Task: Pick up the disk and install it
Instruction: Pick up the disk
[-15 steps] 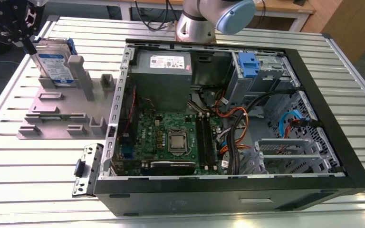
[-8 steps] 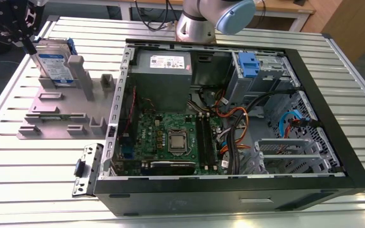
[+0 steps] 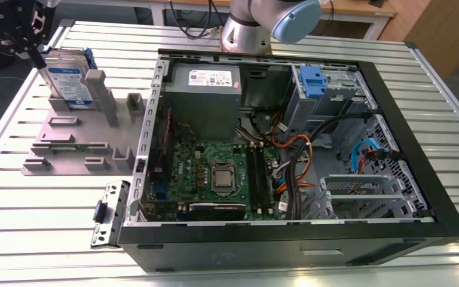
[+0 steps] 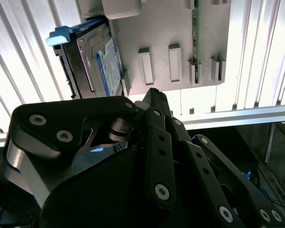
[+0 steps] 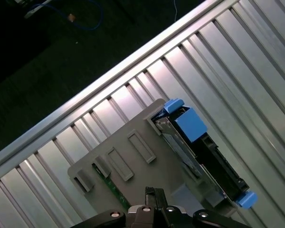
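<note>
The disk [image 3: 69, 81] is a silver-grey drive with a white-and-blue label in a blue caddy. It stands upright on edge in a slot of the grey holder plate [image 3: 70, 137], at the exterior view's left. My black gripper [image 3: 31, 55] hovers just above and to the left of the disk's top edge, apart from it. Its fingers look shut with nothing between them. In both wrist views the disk [image 4: 92, 61] [image 5: 194, 152] sits beyond the fingertips [image 4: 154, 95] [image 5: 152, 192], on the holder plate [image 4: 180, 28] [image 5: 133, 161].
An open computer case [image 3: 389, 107] fills the middle and right of the ribbed metal table [image 3: 22, 239]. Inside it are a grey power supply [image 3: 205, 81], a motherboard [image 3: 217, 173], cables and a blue-handled caddy [image 3: 313, 81] in the drive bay. A loose metal bracket [image 3: 110, 212] lies by the case.
</note>
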Robot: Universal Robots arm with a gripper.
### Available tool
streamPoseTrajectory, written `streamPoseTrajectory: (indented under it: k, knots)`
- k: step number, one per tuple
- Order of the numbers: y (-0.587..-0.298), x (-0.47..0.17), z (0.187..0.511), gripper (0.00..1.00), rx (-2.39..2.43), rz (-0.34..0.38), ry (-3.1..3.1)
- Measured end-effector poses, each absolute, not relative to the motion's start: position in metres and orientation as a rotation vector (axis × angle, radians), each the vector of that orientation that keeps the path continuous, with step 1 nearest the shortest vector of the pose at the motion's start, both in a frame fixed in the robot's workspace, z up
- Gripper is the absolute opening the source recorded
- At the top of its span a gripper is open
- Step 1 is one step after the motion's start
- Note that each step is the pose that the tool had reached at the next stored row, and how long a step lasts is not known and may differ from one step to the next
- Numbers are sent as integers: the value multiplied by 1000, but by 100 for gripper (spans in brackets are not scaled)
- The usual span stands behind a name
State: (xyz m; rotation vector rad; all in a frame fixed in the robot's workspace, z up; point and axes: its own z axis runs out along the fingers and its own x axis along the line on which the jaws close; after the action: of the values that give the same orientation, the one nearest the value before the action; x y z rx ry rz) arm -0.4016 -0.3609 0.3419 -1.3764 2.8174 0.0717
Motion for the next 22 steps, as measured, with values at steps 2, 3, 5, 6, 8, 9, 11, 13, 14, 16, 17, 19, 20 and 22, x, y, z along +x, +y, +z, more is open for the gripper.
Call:
streamPoseTrajectory:
  k: [2, 3, 5, 6, 8, 9, 11, 13, 14, 16, 17, 19, 20, 22]
  knots:
    - [-361, -402, 342, 10, -1380, 72, 2815]
    - [-361, -402, 342, 10, -1382, 72, 2815]
    - [-361, -402, 342, 10, -1386, 72, 2813]
    - [-361, -402, 342, 10, -1388, 72, 2812]
    - [-361, -402, 342, 10, -1392, 72, 2810]
    - [-361, -402, 342, 10, -1394, 72, 2809]
    - [-361, -402, 342, 10, -1399, 72, 2807]
    - [-361, -402, 342, 10, -1403, 72, 2805]
    - [-361, -402, 342, 10, -1405, 72, 2804]
    - [-361, -402, 342, 10, -1408, 72, 2802]
    - [-361, -402, 342, 10, -1411, 72, 2801]
    - [-361, -402, 342, 10, -1415, 72, 2799]
    - [-361, -402, 342, 10, -1417, 72, 2798]
    - [-361, -402, 342, 10, -1421, 72, 2796]
